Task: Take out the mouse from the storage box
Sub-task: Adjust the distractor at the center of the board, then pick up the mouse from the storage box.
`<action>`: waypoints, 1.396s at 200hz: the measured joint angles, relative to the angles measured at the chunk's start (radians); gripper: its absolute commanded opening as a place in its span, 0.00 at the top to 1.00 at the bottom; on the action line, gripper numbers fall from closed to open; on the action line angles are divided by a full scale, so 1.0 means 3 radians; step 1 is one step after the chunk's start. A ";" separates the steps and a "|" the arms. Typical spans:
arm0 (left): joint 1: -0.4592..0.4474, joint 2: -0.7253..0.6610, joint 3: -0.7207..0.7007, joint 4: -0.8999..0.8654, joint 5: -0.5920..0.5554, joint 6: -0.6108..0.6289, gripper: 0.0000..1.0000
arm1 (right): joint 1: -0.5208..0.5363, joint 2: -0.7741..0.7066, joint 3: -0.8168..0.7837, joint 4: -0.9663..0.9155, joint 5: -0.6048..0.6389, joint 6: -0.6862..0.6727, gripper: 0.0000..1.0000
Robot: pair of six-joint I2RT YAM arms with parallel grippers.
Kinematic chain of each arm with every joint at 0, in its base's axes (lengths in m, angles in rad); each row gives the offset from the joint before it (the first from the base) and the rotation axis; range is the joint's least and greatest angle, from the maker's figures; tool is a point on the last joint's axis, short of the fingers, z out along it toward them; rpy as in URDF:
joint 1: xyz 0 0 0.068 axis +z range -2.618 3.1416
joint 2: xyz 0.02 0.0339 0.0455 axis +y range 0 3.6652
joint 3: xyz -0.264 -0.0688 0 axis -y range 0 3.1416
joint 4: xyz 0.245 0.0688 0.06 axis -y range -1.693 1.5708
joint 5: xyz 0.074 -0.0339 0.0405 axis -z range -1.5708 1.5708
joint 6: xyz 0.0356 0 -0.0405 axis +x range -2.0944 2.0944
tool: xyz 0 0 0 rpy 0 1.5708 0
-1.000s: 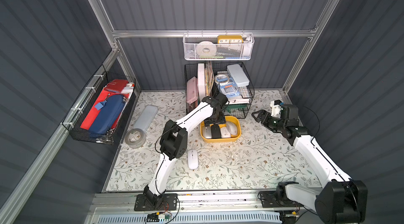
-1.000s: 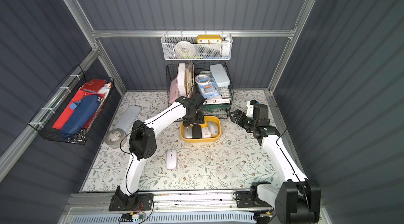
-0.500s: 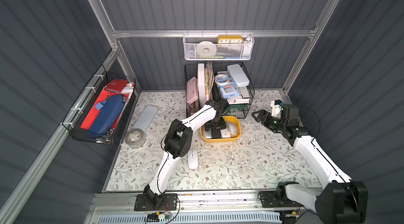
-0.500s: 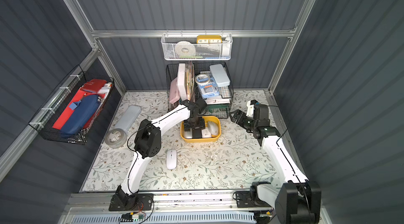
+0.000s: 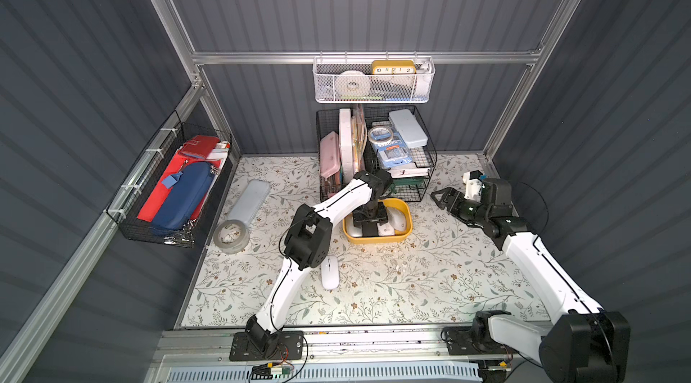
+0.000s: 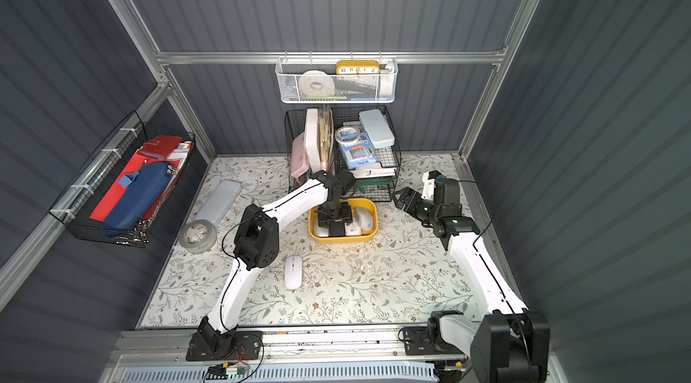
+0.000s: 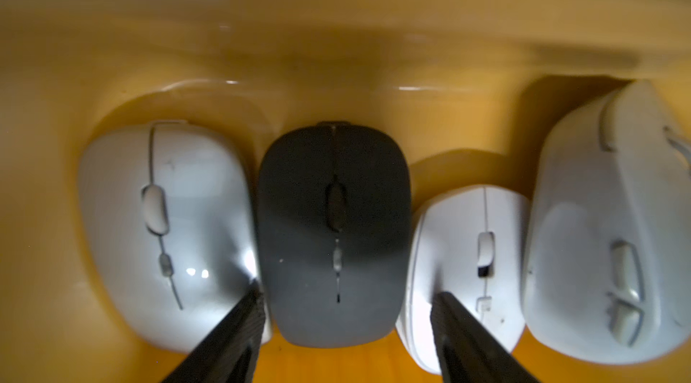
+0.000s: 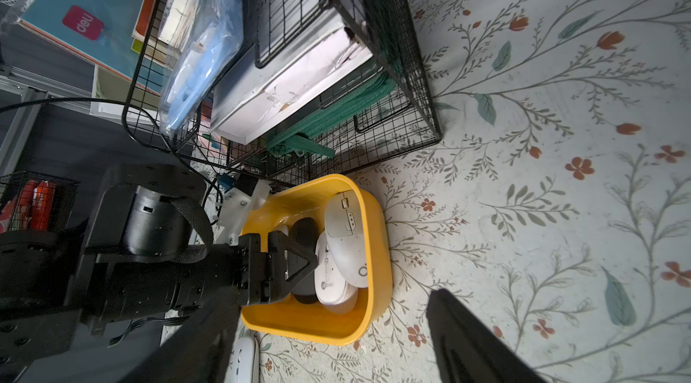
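Note:
The mustard-yellow storage box (image 5: pixel 374 241) (image 6: pixel 342 241) (image 8: pixel 377 250) stands in front of the black wire rack. Several mice lie side by side in it: a dark grey mouse (image 7: pixel 332 231), white mice on either side (image 7: pixel 160 231) (image 7: pixel 471 269) and a large white one (image 7: pixel 613 231). My left gripper (image 5: pixel 368 229) (image 6: pixel 336 229) (image 7: pixel 346 306) is down inside the box, open, its fingers straddling the rear of the grey mouse. One finger (image 7: pixel 243 325) touches its side and the other (image 7: pixel 460 328) lies over the small white mouse. My right gripper (image 5: pixel 439 196) (image 6: pixel 402 196) (image 8: pixel 329 302) hovers open and empty to the right of the box.
Another white mouse (image 5: pixel 329 272) (image 6: pixel 292 272) lies on the floral mat beside the left arm. A black wire rack (image 5: pixel 374 153) full of stationery stands right behind the box, under a white mesh basket (image 5: pixel 374 80). A tape roll (image 5: pixel 231 237) and a pale case (image 5: pixel 248 201) lie at the left.
My left gripper has come forward and down from the back of the box and now sits over the grey mouse. The right arm has not moved.

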 measured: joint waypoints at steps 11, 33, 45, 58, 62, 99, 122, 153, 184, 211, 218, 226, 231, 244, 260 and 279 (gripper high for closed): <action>-0.0022 0.0028 0.0033 -0.0010 0.0013 0.0013 0.23 | 0.0000 0.0000 0.0000 0.0000 -0.0008 0.0000 0.16; -0.0037 0.0036 0.0031 -0.0006 0.0038 0.0037 0.23 | 0.0000 0.0000 0.0000 0.0000 -0.0014 0.0001 0.16; -0.0037 0.0036 0.0031 -0.0006 0.0036 0.0036 0.22 | 0.0000 0.0000 0.0000 0.0000 -0.0017 0.0001 0.16; -0.0037 0.0034 0.0015 0.0006 0.0034 0.0036 0.22 | 0.0000 0.0000 0.0000 0.0000 -0.0018 0.0001 0.16; -0.0037 0.0033 0.0010 0.0010 0.0033 0.0036 0.22 | 0.0000 0.0000 0.0000 0.0000 -0.0018 0.0001 0.16; -0.0047 -0.0135 -0.0313 0.0235 -0.0019 0.0047 0.21 | 0.0000 0.0000 -0.0001 0.0000 -0.0020 0.0000 0.16; -0.0042 -0.0216 -0.0470 0.0355 -0.0047 0.0046 0.21 | 0.0000 -0.0004 -0.0019 0.0001 -0.0025 0.0000 0.16; -0.0008 -0.0209 -0.0478 0.0401 -0.0057 0.0048 0.22 | 0.0003 -0.0006 -0.0029 0.0000 -0.0032 0.0000 0.16; 0.0029 -0.0097 -0.0371 0.0444 -0.0137 0.0061 0.27 | 0.0003 -0.0013 -0.0032 0.0000 -0.0032 0.0000 0.15; 0.0018 -0.0167 -0.0575 0.0637 -0.0257 0.0076 0.33 | 0.0005 -0.0025 -0.0033 0.0001 -0.0032 -0.0001 0.15; 0.0015 -0.0198 -0.0656 0.0678 -0.0308 0.0086 0.33 | 0.0005 -0.0025 -0.0033 0.0000 -0.0032 -0.0001 0.15; 0.0022 -0.0234 -0.0748 0.0711 -0.0388 0.0090 0.33 | 0.0005 -0.0025 -0.0034 0.0000 -0.0032 -0.0001 0.15; 0.0031 -0.0248 -0.0782 0.0720 -0.0423 0.0092 0.33 | 0.0005 -0.0025 -0.0034 0.0000 -0.0032 0.0000 0.15; 0.0050 -0.0254 -0.0813 0.0743 -0.0465 0.0098 0.31 | 0.0005 -0.0025 -0.0034 0.0000 -0.0032 0.0000 0.15; 0.0062 -0.0245 -0.0802 0.0748 -0.0460 0.0099 0.30 | 0.0005 -0.0025 -0.0034 0.0000 -0.0031 0.0000 0.15; 0.0061 -0.0219 -0.0755 0.0713 -0.0491 0.0104 0.33 | 0.0005 -0.0025 -0.0034 0.0000 -0.0031 -0.0001 0.15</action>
